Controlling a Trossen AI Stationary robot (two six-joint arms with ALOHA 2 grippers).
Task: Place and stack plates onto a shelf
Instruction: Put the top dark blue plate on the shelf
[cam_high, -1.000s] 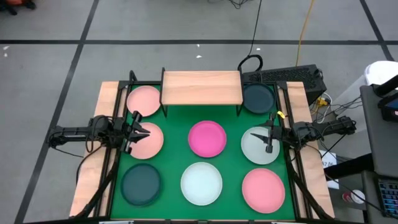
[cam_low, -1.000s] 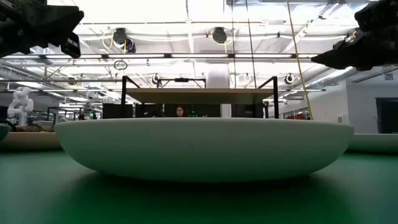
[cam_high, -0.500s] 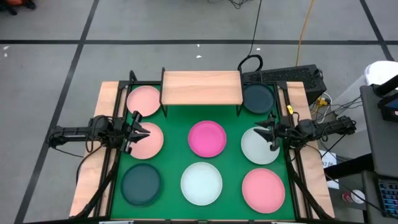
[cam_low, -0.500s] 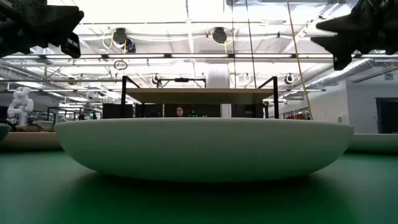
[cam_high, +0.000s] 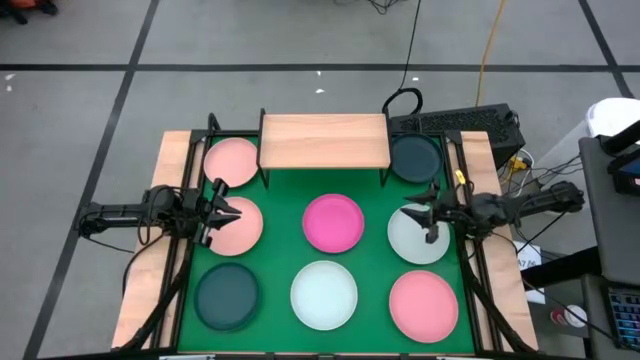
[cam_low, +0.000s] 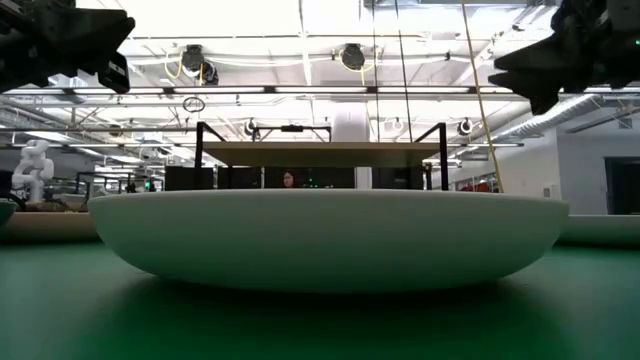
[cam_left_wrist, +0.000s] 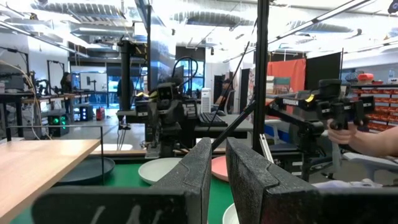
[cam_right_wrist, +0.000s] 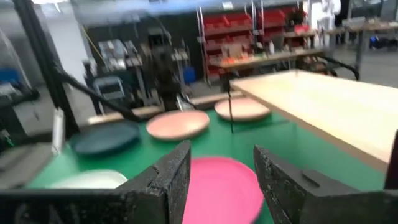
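Observation:
Several round plates lie flat on the green mat (cam_high: 280, 250): two light pink (cam_high: 238, 225) (cam_high: 231, 160), magenta (cam_high: 333, 222), two dark teal (cam_high: 227, 295) (cam_high: 415, 157), whitish mint (cam_high: 324, 294), pale mint (cam_high: 412, 240) and pink (cam_high: 423, 305). The shelf (cam_high: 323, 140), a wooden plank on black wire legs, stands at the mat's far edge with nothing on it. My right gripper (cam_high: 418, 220) (cam_right_wrist: 222, 180) hovers open above the pale mint plate and points toward the magenta plate (cam_right_wrist: 221, 183). My left gripper (cam_high: 222, 212) (cam_left_wrist: 219, 180) hangs above a light pink plate, with a narrow empty gap between its fingers.
Black frame posts (cam_high: 212, 125) stand at the mat's far corners beside the shelf. Cables and a dark box (cam_high: 470, 125) lie behind the table's far right. In the left wrist view a person's hand (cam_left_wrist: 367, 134) holds a controller beyond the table.
My right gripper has risen a little, moved toward the table's middle over the pale mint plate, and rolled about its pointing line. Its fingers stay apart. My left arm and all plates have kept still.

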